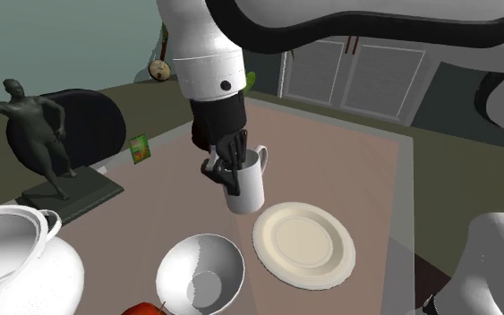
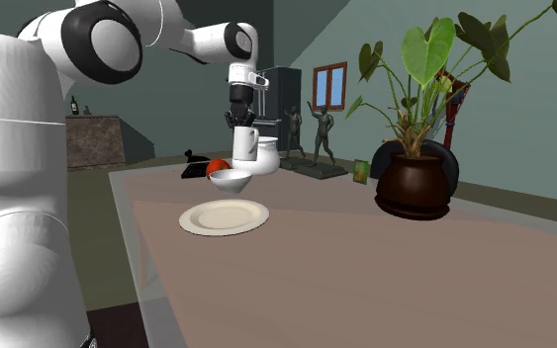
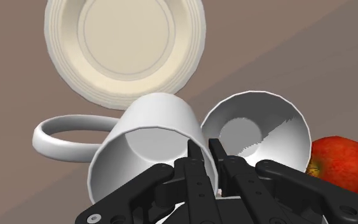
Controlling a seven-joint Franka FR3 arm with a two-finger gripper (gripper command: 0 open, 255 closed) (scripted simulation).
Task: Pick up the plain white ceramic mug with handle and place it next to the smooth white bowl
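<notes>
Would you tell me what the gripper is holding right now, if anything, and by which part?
The gripper holds the mug by its rim, pinching the wall with one finger inside and one outside, on the side away from the handle.

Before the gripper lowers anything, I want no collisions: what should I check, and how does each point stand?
1. Gripper shut on mug wall: ok.
2. Mug off the table: ok.
3. Mug set next to bowl: not ok, not yet.
4. Bare table beside bowl, away from plate: ok.
5. Apple side of bowl free: not ok.
</notes>
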